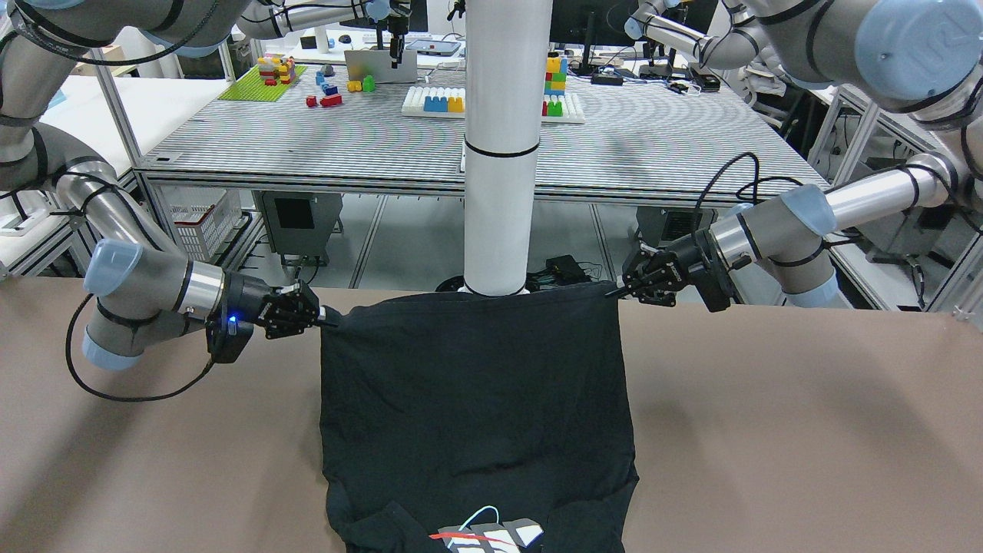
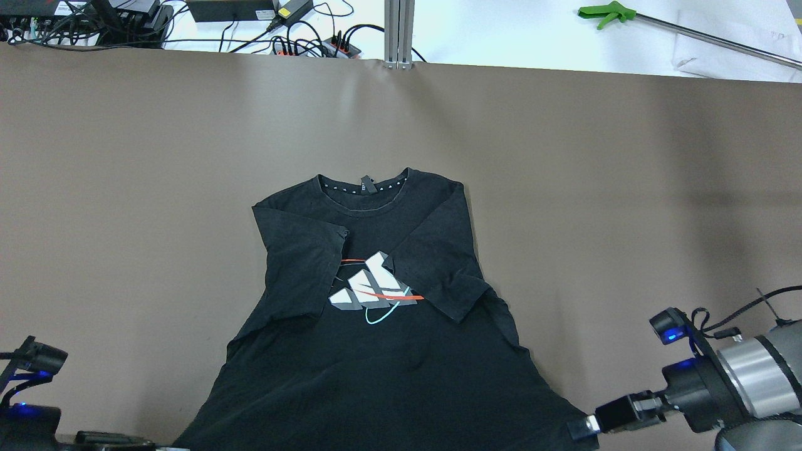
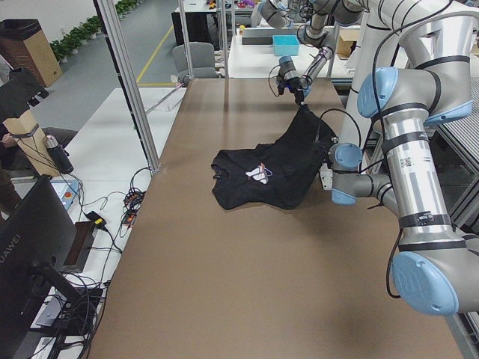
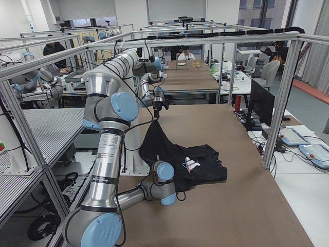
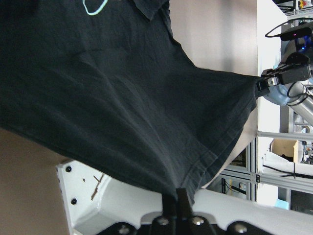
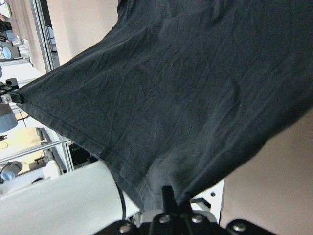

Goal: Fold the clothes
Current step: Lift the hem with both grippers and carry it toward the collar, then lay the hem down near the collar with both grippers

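With sleeves [image 2: 438,263] folded in, the left gripper [image 1: 617,291] and right gripper [image 1: 329,315] each pinch a hem corner of the shirt [image 1: 476,384]; the bottom-to-collar fold seemingly remains.

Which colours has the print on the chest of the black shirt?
White and grey print with red and turquoise lines; best overhead.

**Shirt hem held between two claws**

The right claw [image 1: 329,316] pinches one hem corner of the black shirt [image 1: 476,399], and the left claw [image 1: 617,291] pinches the other. Between the claws the hem runs taut, just before the white pole [image 1: 499,153]. The collar end lies on the table [image 1: 768,430].
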{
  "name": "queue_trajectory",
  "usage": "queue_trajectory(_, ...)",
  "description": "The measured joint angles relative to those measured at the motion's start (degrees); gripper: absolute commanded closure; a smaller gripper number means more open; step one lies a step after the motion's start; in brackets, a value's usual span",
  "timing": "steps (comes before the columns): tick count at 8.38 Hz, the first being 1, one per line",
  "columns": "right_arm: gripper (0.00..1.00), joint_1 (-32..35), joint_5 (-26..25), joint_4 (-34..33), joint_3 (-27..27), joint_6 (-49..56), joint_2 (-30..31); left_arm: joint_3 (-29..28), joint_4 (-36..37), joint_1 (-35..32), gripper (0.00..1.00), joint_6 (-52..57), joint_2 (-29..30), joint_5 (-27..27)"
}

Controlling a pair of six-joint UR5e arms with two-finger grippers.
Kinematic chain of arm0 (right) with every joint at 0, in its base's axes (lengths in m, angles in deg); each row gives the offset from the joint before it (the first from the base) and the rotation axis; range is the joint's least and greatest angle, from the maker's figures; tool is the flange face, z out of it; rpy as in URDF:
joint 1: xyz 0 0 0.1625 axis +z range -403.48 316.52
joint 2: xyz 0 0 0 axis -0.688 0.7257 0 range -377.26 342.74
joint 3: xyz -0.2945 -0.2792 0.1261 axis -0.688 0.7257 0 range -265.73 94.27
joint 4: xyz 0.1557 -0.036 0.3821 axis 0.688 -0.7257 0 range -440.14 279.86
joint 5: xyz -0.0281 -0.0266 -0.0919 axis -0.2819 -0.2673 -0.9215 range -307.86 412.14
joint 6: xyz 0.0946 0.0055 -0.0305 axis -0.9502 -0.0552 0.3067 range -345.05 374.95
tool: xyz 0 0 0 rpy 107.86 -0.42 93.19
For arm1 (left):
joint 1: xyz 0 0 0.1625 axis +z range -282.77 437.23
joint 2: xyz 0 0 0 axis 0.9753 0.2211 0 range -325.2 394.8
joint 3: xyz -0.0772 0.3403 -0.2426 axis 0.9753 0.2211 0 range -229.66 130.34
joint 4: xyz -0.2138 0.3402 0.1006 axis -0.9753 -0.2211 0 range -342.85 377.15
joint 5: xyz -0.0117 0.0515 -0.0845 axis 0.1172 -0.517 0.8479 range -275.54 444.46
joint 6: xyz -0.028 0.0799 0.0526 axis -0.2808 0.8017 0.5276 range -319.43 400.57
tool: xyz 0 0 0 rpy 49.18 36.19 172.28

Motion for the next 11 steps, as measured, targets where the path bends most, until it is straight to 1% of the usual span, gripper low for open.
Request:
queue_trajectory(1, 1.0, 1.34, -1.43, 0.07, 3.71, 0.03, -2.61, -1.8, -0.03, -2.49, 1.0, -0.02, 0.03, -0.05)
queue_trajectory(2, 1.0, 3.57, -2.12, 0.01, 6.03, 0.08, -4.22, -3.48, -0.03, -4.75, 1.0, -0.03, 0.32, -0.24)
queue_trajectory(3, 1.0, 6.88, -2.27, -0.66, 7.07, 0.11, -5.74, -4.72, 0.07, -6.29, 1.0, -0.08, 0.87, -0.83)
queue_trajectory(5, 1.0, 12.61, -2.4, -5.72, 7.66, 0.3, -9.89, -7.65, 0.49, -10.07, 1.0, -0.38, 3.27, -2.09)
queue_trajectory(6, 1.0, 13.72, -2.68, -9.36, 7.73, 1.41, -11.86, -8.91, 2.0, -13.11, 1.0, -0.64, 5.54, -2.19)
queue_trajectory(7, 1.0, 14.19, -3.02, -13.02, 7.78, 3.41, -13.29, -9.63, 5.46, -16.68, 1.0, -0.79, 8.53, -2.03)
queue_trajectory(8, 1.0, 14.49, -4.38, -16.28, 7.82, 6.13, -14.33, -10.23, 10.58, -20.1, 1.0, -0.87, 12.59, -1.87)
queue_trajectory(9, 1.0, 14.64, -7.21, -18.78, 7.89, 8.56, -15.26, -11.45, 14.95, -22.37, 1.0, -0.9, 16.61, -1.84)
queue_trajectory(10, 1.0, 14.69, -10.02, -21.15, 7.99, 10.29, -16.42, -13.61, 17.53, -24.24, 1.0, -0.88, 19.86, -1.91)
queue_trajectory(11, 1.0, 14.7, -12.1, -23.41, 8.06, 11.23, -17.81, -16.1, 18.56, -25.86, 1.0, -0.6, 21.7, -2.07)
